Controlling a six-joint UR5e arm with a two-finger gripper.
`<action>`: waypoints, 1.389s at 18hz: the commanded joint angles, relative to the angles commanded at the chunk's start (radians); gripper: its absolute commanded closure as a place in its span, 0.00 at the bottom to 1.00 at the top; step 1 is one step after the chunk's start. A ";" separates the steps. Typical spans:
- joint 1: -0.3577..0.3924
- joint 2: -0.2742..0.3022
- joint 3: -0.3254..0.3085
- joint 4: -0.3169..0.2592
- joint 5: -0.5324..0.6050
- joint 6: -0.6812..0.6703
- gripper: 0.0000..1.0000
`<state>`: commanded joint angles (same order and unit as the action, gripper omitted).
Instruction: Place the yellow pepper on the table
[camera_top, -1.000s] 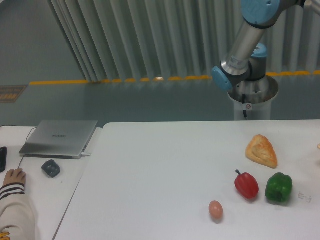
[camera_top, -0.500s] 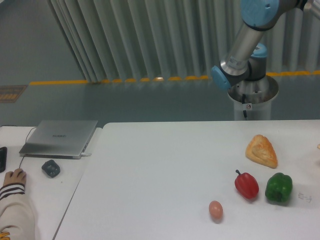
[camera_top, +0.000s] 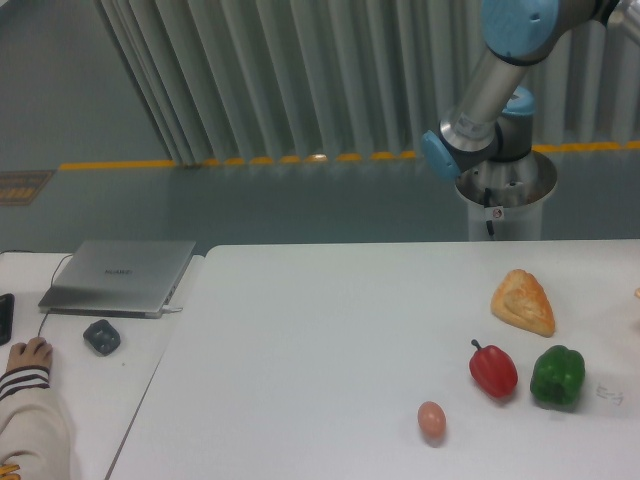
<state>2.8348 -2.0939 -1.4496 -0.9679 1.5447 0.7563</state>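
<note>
The large white table (camera_top: 320, 330) fills the lower middle and right of the camera view. The yellow pepper is out of view. Only the arm's silver and blue upper links (camera_top: 490, 90) show at the top right, above the table's far edge; they run off the frame. The gripper itself is outside the frame.
On the table's right side lie a bread piece (camera_top: 522, 301), a red pepper (camera_top: 493, 369), a green pepper (camera_top: 557, 376) and an egg (camera_top: 431, 419). A smaller desk at the left holds a grey laptop (camera_top: 120, 275), a dark mouse (camera_top: 101, 336) and a person's hand (camera_top: 28, 355).
The arm's elbow link has shifted very slightly to the left. Nothing on the table has moved.
</note>
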 joint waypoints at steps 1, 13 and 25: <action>0.000 -0.003 0.000 0.002 0.000 0.000 0.00; 0.006 0.006 -0.002 0.021 -0.003 0.041 0.68; -0.072 0.229 -0.044 -0.083 -0.107 0.037 0.68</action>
<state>2.7629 -1.8653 -1.4940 -1.0508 1.4373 0.7931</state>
